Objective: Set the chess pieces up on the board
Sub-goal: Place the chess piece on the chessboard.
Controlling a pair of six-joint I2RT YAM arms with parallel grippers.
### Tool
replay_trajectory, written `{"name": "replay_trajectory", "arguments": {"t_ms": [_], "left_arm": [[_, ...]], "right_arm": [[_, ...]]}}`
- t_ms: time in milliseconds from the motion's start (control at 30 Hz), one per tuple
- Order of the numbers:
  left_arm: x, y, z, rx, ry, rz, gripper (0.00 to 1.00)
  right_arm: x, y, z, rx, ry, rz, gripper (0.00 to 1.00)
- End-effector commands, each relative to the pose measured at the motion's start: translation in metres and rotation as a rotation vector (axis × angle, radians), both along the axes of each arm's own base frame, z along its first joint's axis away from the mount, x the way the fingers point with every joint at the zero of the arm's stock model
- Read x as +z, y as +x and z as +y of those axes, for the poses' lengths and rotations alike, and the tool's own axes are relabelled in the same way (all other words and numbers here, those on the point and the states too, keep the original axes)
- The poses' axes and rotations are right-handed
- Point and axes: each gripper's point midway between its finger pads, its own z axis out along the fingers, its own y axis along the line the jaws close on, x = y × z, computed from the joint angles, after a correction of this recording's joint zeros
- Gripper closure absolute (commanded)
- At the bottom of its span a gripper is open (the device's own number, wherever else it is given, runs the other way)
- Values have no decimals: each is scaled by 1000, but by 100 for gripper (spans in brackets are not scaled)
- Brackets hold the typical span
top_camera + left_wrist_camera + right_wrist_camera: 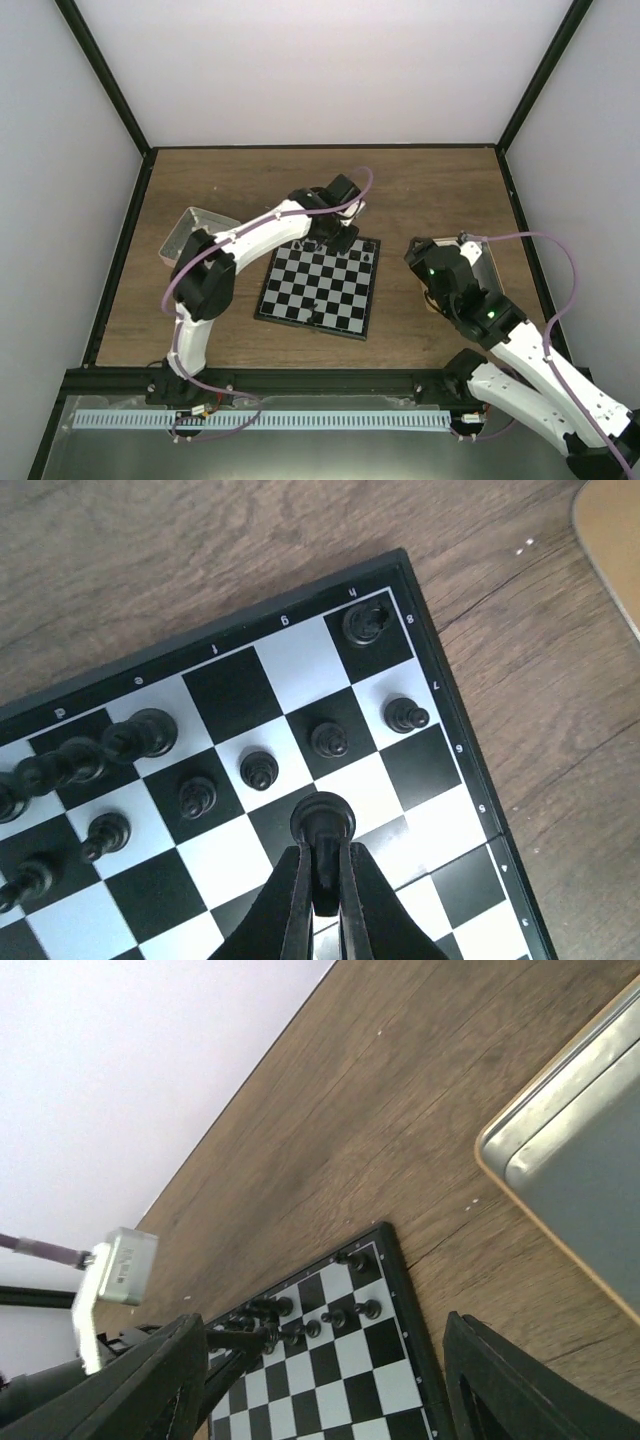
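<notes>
Now left arm (260, 230) stretches over board (300, 282), left gripper (322, 880) pinching, seemingly, a bishop (322, 818).

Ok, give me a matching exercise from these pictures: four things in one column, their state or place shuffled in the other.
1 left gripper
2 right gripper
3 board
4 tan-rimmed tin

A open, holding nothing
B right of the board
C shut on a black chess piece
D middle of the table

Pairs: 1-C, 2-A, 3-D, 4-B

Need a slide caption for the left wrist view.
Left pincer shut on a black chess piece over the board, near its corner.
</notes>
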Motion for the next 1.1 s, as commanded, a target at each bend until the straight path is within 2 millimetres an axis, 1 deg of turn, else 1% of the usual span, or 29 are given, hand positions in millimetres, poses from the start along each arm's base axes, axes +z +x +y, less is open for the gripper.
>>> {"name": "replay_trajectory", "arguments": {"t_ms": [0, 133, 267, 567, 733, 833, 967, 1067], "left_arm": [[-5, -1, -9, -36, 47, 29, 96], [-15, 13, -19, -23, 59, 19, 96], [-31, 23, -25, -13, 81, 29, 96], [-48, 43, -34, 12, 100, 9, 94], [-63, 44, -33, -7, 126, 32, 92], [-67, 41, -32, -22, 136, 46, 91], [-67, 39, -34, -33, 123, 55, 90], [-66, 40, -36, -32, 116, 51, 87]], "right_arm": [[-5, -6, -25, -75, -90, -4, 34], [-7, -7, -25, -71, -94, -2, 33], [-8, -8, -24, -64, -87, -1, 33], [-11, -8, -22, -52, -79, 7, 33], [-10, -8, -23, -54, -89, 1, 33], [-10, -7, -23, -54, -95, 1, 33], [-11, -6, -21, -50, -92, 3, 33], [-13, -6, -20, -46, -95, 8, 32]]}}
